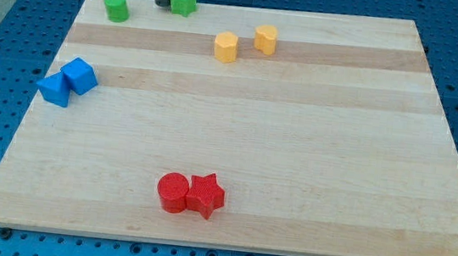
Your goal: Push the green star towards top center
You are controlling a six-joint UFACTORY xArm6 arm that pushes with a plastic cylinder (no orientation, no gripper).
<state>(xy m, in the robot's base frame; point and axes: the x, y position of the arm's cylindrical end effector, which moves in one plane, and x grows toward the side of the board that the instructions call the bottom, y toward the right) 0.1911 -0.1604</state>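
The green star [183, 1] lies at the view's top edge of the wooden board [296, 135], left of centre. My tip [160, 3] is the lower end of a dark rod that comes down from the view's top. It stands just left of the green star, touching or almost touching it. A green cylinder [117, 6] sits further left along the same top edge.
Two yellow blocks [225, 47] [265, 39] lie right of the star, a little lower. Two blue blocks [79, 75] [54, 89] touch each other at the left edge. A red cylinder [173, 193] and a red star [206, 195] touch near the bottom centre.
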